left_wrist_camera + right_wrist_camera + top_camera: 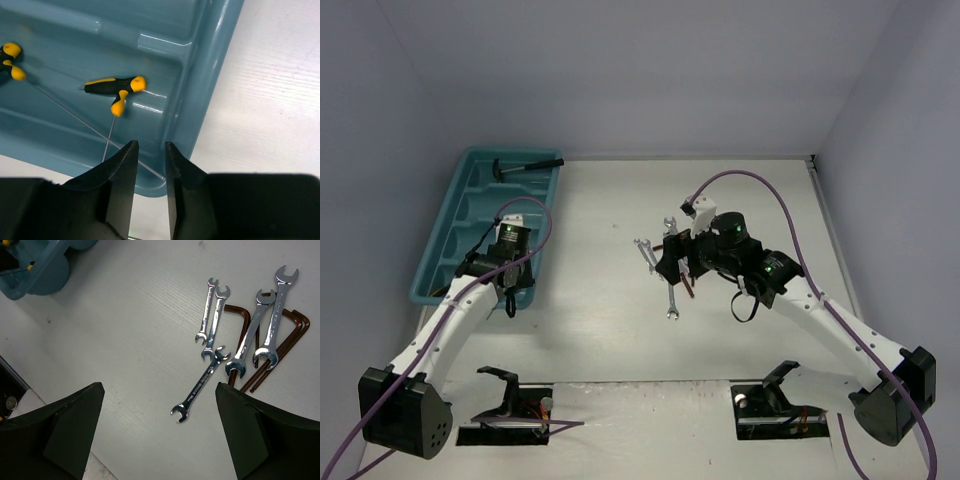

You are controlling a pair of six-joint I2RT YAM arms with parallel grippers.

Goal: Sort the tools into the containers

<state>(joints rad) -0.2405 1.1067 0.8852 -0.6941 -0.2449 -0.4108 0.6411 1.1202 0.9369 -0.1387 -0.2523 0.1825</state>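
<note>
Closest in, the left gripper point(151, 145) points down over a corner of the teal tray point(450, 215). Its jaws are parted by a narrow slit with nothing between them. That arm reaches forward and somewhat inward from its base, wrist bent steeply down. It is probably there because this compartment takes the screwdrivers.

The right arm stretches forward and inward to the middle of the bench point(620, 330). The right gripper point(159, 385) is spread wide and empty above the loose pile, which looks like a line-up for the next pick.

A hammer point(527, 165) lies alone in the tray's far compartment. On the bench, well apart from the tray, the silver wrenches point(216, 322) lie fanned side by side, some resting across the reddish-brown hex keys point(239, 308). One yellow-and-black screwdriver point(110, 84) lies in the compartment below the left gripper. The thin shaft of a second screwdriver point(10, 60) runs just under the gripper's tips.
</note>
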